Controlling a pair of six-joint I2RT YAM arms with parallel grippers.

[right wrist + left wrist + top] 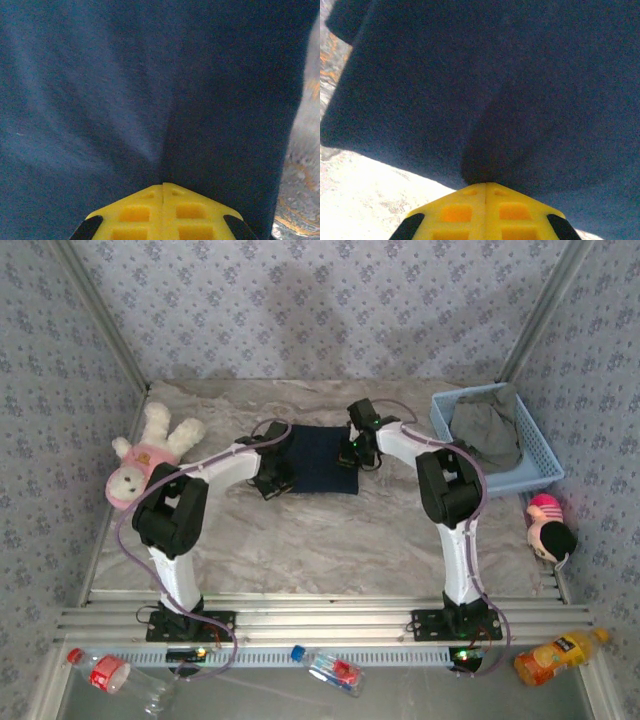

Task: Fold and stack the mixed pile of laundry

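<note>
– Navy garment [320, 460], position?
– It lies flat as a dark rectangle on the table [330, 540], just above the middle of the overhead frame, between the two arms.
– Basket?
– The light blue mesh basket [545, 462] is at the upper right, against the right wall. The olive-grey garment [487, 428] is bunched inside it, well apart from the dark one.
– Remaining items, by size?
– A pink-and-cream plush toy [150, 455] is at the upper left, by the left wall. A smaller pink-and-black plush [548, 528] sits at the right edge, below the basket. Along the bottom are an orange bottle [560, 653] at lower right, a clear bottle with a red label [115, 677] at lower left, and a small bottle [330, 670] at bottom centre.
– Left gripper [283, 480]?
– It is at the dark cloth's left edge. In the wrist view its yellow fingers [465, 200] are clenched together, with navy fabric puckered at the tips. It is grasping that cloth.
– Right gripper [353, 455]?
– It is at the right edge of the same cloth. Its fingers [145, 200] are pressed together, with a crease running up from the tips. It too is grasping that cloth.
</note>
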